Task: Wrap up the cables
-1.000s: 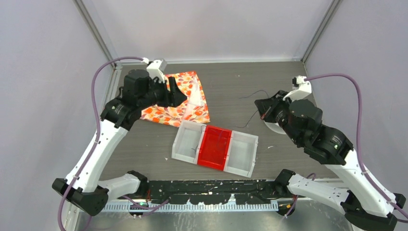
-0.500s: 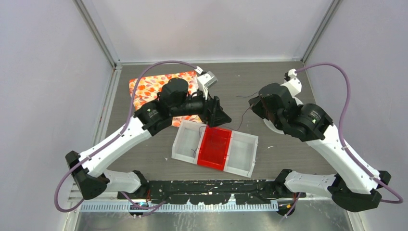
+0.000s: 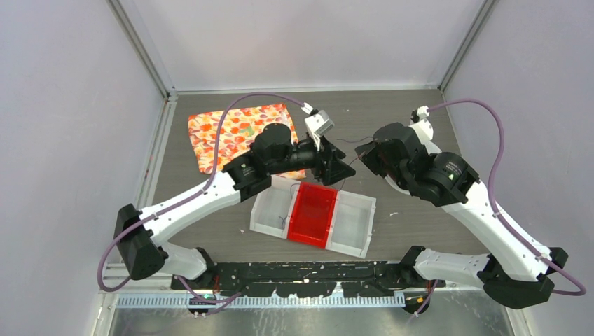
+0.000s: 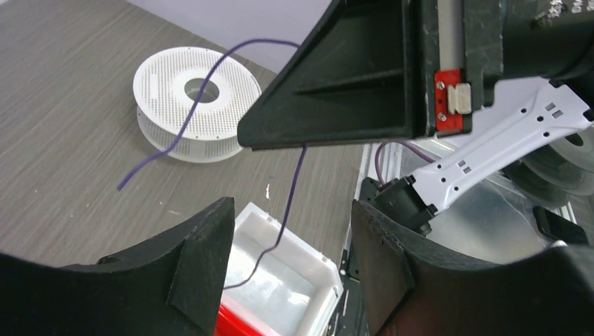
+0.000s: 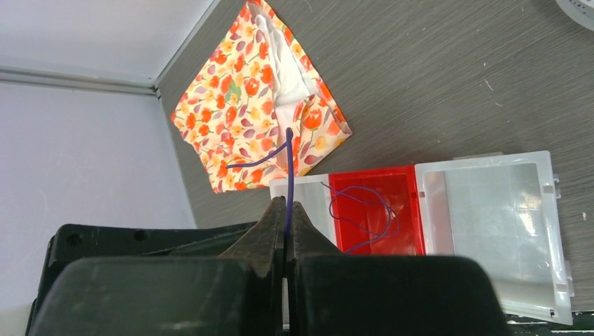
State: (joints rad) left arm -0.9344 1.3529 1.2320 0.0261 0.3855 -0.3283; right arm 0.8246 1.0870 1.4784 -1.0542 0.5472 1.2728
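The cable (image 5: 288,168) is a thin dark purple wire. My right gripper (image 5: 287,210) is shut on it, and one end sticks out past the fingertips. More of the wire lies in loose loops (image 5: 364,210) in the red compartment of the box (image 3: 312,213). In the left wrist view the wire (image 4: 294,178) hangs from the right gripper (image 4: 336,84) down toward the red compartment. It hangs between the open fingers of my left gripper (image 4: 291,231), which touch nothing. In the top view my left gripper (image 3: 338,170) sits close to my right gripper (image 3: 365,152), above the box's far edge.
A white perforated spool (image 4: 189,101) lies on the table beyond the box, under the right arm. A floral cloth (image 3: 235,129) lies at the back left. The three-compartment box has clear side compartments (image 5: 490,203). Thick purple hoses (image 3: 490,140) arc above both arms.
My left arm has swung right, from over the floral cloth to the centre beside the right gripper. My right gripper has shifted slightly left and down, still holding the wire.
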